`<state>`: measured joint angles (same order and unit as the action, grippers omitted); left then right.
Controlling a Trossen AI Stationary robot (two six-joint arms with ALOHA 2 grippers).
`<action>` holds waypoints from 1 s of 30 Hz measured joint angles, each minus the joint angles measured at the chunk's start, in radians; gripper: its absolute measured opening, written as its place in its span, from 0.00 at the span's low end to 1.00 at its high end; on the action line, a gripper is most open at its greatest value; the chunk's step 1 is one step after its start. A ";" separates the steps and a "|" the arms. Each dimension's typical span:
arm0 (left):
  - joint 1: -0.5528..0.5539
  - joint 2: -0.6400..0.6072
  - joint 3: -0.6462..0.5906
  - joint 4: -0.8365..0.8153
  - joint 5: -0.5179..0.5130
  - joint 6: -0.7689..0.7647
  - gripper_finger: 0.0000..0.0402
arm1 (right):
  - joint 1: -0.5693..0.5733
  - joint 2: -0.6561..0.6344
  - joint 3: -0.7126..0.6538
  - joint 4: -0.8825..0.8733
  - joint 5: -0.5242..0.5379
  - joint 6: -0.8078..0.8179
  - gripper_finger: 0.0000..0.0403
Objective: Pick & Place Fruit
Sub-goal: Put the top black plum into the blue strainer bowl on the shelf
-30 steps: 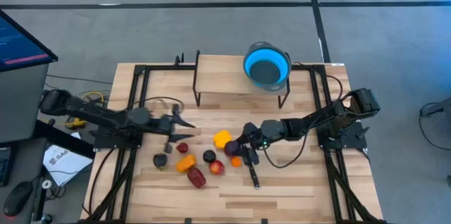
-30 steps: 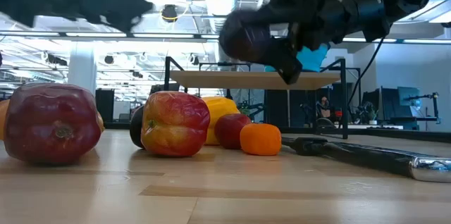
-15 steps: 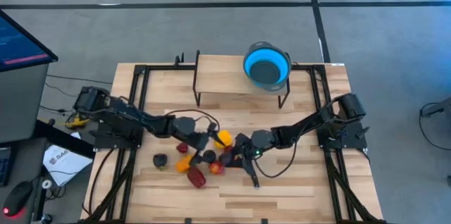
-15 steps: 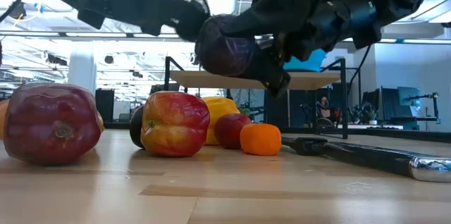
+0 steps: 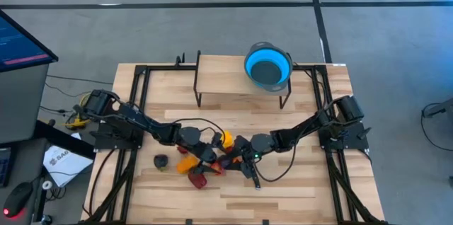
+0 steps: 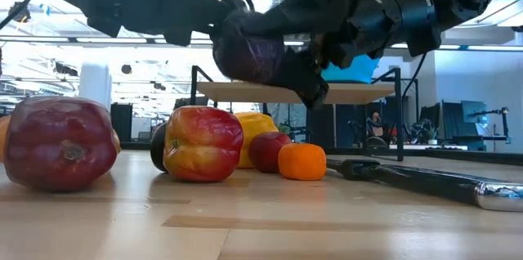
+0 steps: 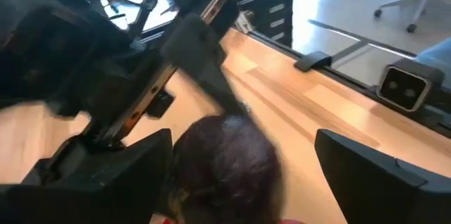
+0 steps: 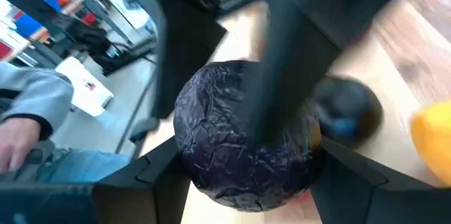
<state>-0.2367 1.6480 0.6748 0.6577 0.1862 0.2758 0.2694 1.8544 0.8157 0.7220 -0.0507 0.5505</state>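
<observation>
A dark purple fruit point(image 8: 239, 132) hangs above the table with my right gripper point(image 8: 246, 182) shut on it, over the loose fruit at the table's middle point(image 5: 230, 150). My left gripper point(image 7: 239, 175) is open, one finger point(image 7: 137, 171) on each side of the same purple fruit point(image 7: 225, 160). Below on the wood lie a yellow fruit point(image 5: 225, 139), an orange one point(image 6: 302, 162), red ones point(image 6: 59, 141) point(image 6: 203, 143) and a dark one point(image 5: 161, 161). My right gripper pinches the purple fruit between its two fingers, on opposite sides point(image 8: 184, 155). The fingers come from the table's right, slanting down. The fruit point(image 6: 249, 51) is lifted clear of the table. My left gripper: I cannot tell whether its open fingers touch the purple fruit.
A black-handled knife point(image 5: 253, 175) lies on the table just right of the fruit. A blue bowl point(image 5: 268, 66) stands at the right end of a raised wooden shelf point(image 5: 226, 76) at the far side. A person's sleeve point(image 8: 35, 111) shows beyond the table.
My left gripper has gone toward the table's right and near edges, over the loose fruit, up to the purple fruit, and has opened around it. My right gripper has carried the purple fruit a little toward the table's left, still lifted.
</observation>
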 joint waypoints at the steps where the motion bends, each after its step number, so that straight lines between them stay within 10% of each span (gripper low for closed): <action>1: 0.000 -0.007 -0.002 -0.012 -0.007 -0.007 0.85 | 0.004 -0.003 0.001 -0.009 0.002 0.002 0.57; 18: 0.004 -0.297 -0.239 -0.025 -0.234 -0.172 0.82 | 0.276 -0.286 0.295 -1.004 0.679 -0.168 0.57; 24: 0.004 -0.293 -0.282 0.033 -0.268 -0.226 0.82 | 0.245 -0.242 0.478 -1.248 0.933 -0.371 0.57; 30: 0.004 -0.291 -0.285 0.053 -0.268 -0.255 0.82 | 0.106 -0.327 0.553 -1.322 0.952 -0.438 0.57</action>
<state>-0.2325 1.3567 0.3897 0.7110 -0.0814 0.0204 0.3755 1.5270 1.3685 -0.5995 0.9009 0.1122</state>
